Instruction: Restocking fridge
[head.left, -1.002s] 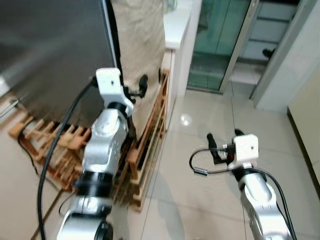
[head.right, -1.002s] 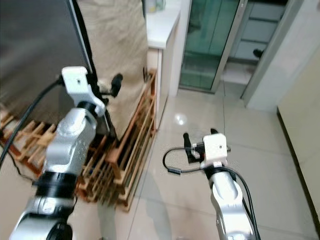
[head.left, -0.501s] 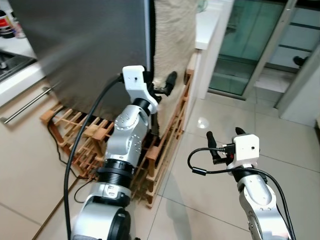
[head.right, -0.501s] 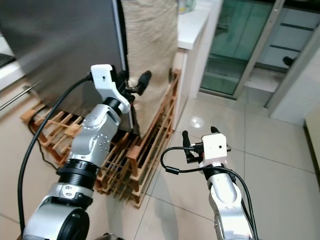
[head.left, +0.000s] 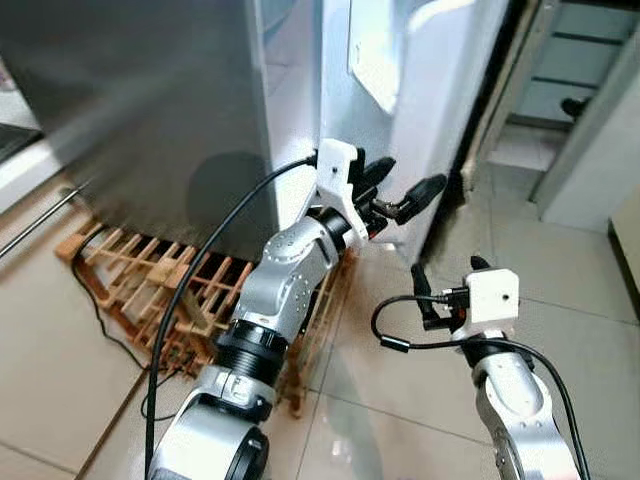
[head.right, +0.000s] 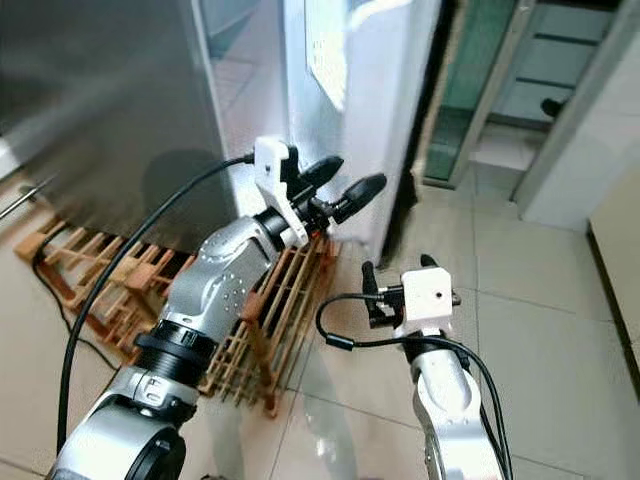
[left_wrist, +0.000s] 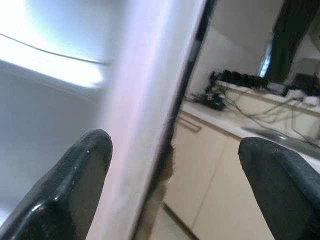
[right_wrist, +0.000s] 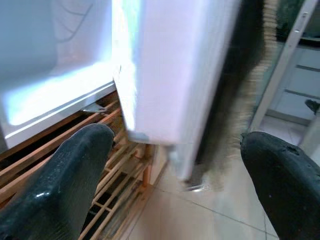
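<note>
The left gripper (head.left: 400, 195) is raised in front of the robot with its two long black fingers spread wide and nothing between them. Its fingertips (head.right: 365, 184) reach up to the near edge of the white fridge door (head.right: 375, 110), which stands swung open toward the right. In the left wrist view that door edge (left_wrist: 150, 115) runs between the two spread fingers (left_wrist: 75, 185), with the bright white inside of the fridge on one side and a distant counter with cables on the other.

The right gripper (head.left: 445, 280) is held lower and nearer, over the pale glossy tiled floor (head.left: 560, 330), its short black fingers parted and empty. In the right wrist view, the bottom corner of the open door (right_wrist: 170, 90) sits between the fingers (right_wrist: 65, 180), not touching them.

The fridge itself, a tall grey steel-fronted cabinet (head.left: 140, 110), fills the left of the scene, with its lit white interior (head.left: 295, 90) showing in the gap beside the door. Under and beside it lies a low wooden slatted rack (head.left: 150, 290) on the floor, and a black cable (head.left: 110, 320) trails across it. Far right, a glass sliding door with a pale frame (head.left: 590, 70) stands well apart from the fridge.
</note>
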